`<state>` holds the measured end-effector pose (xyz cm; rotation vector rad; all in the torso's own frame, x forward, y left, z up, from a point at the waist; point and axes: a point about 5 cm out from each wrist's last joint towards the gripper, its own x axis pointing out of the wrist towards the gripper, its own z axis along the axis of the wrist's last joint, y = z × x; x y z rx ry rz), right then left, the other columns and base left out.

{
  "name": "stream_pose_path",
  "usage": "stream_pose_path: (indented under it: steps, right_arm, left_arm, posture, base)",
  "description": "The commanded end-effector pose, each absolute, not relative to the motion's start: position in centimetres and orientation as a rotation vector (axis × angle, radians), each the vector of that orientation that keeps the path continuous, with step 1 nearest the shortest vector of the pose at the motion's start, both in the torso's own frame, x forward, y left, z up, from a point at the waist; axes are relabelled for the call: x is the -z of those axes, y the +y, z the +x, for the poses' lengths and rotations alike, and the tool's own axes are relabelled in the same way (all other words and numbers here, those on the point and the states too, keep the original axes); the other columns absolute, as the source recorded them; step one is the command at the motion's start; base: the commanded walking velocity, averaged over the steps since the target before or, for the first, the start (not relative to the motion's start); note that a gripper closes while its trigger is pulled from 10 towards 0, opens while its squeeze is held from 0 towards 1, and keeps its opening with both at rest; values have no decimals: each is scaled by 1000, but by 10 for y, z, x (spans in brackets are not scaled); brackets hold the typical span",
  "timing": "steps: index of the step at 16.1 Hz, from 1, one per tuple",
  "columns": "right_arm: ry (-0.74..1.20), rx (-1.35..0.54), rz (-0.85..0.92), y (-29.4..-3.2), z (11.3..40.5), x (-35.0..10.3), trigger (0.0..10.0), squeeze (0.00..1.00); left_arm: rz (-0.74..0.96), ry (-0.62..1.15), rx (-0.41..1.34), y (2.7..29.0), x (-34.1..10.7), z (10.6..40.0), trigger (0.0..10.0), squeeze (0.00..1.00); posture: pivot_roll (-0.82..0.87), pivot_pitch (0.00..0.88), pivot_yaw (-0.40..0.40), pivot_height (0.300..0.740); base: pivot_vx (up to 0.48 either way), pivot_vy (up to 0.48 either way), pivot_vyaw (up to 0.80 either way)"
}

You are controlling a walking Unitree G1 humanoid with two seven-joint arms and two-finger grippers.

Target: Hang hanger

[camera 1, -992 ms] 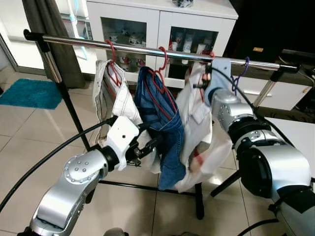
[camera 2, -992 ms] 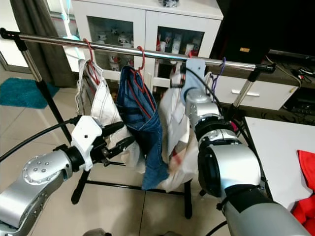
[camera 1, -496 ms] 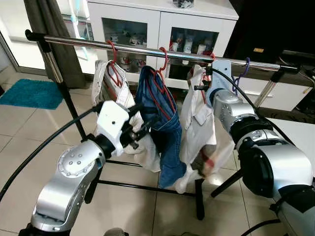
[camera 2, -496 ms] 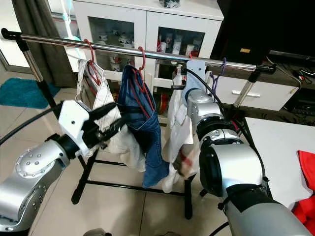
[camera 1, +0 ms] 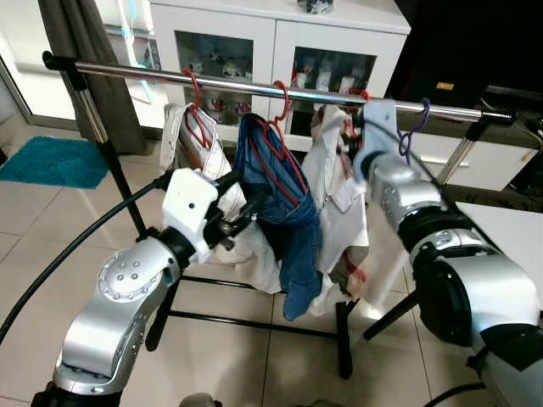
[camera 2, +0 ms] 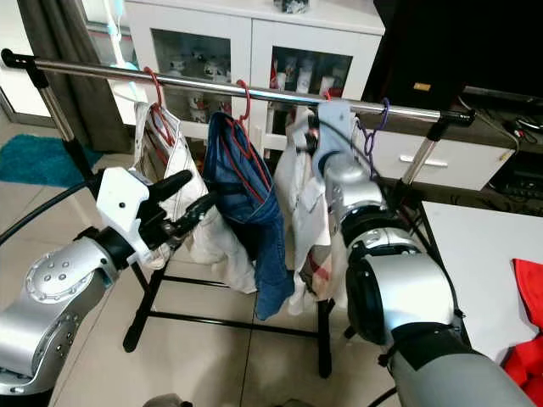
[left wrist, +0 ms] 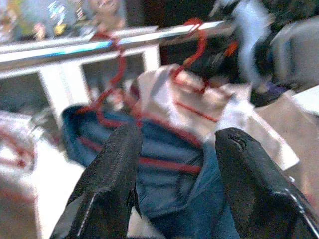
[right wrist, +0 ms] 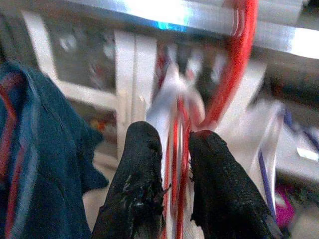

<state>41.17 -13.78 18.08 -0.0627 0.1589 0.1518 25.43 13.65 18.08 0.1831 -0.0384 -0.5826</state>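
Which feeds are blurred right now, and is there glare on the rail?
Both wrist views are smeared by motion blur: in the left wrist view the blue jeans are soft; in the right wrist view the red hanger streaks and the rail blows out white. The eye views are mostly sharp, but the right gripper is blurred near the rail, which shows mild highlights.

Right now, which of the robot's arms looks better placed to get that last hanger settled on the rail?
The right one, probably. Its claw is up by the rail, fingers closed around the red hanger carrying the white shirt. The left claw sits lower, open, beside the jeans.
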Motion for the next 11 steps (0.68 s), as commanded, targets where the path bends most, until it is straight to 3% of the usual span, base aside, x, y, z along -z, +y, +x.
stream_pose_path:
  steps: [1, 7, 8, 9, 11]
  right_arm:
    - [96, -207, -47, -141, 411, -190, 10000, 1000]
    - [-69, -402, 5, -135, 354, -197, 10000, 1000]
    - [-88, -413, 4, -133, 346, -199, 10000, 894]
    - [-88, -424, 10, -131, 336, -199, 10000, 31]
    - [-46, -431, 46, -128, 318, -189, 10000, 0]
  left_arm:
    - [204, 2, 510, 147, -175, 256, 10000, 0]
    - [200, 33, 411, 160, -172, 266, 10000, 0]
    - [198, 34, 413, 159, -171, 268, 10000, 0]
    - [197, 36, 416, 157, -170, 272, 10000, 0]
    - [204, 32, 431, 156, -170, 293, 10000, 0]
  posture:
    - [145, 1, -55, 740]
    - [122, 0, -37, 740]
    - [122, 0, -37, 740]
    - [118, 0, -35, 740]
    - [98, 0, -31, 740]
  base:
    - [0, 0, 0]
    - [0, 0, 0]
    - [0, 0, 0]
    - [0, 0, 0]
    - [0, 0, 0]
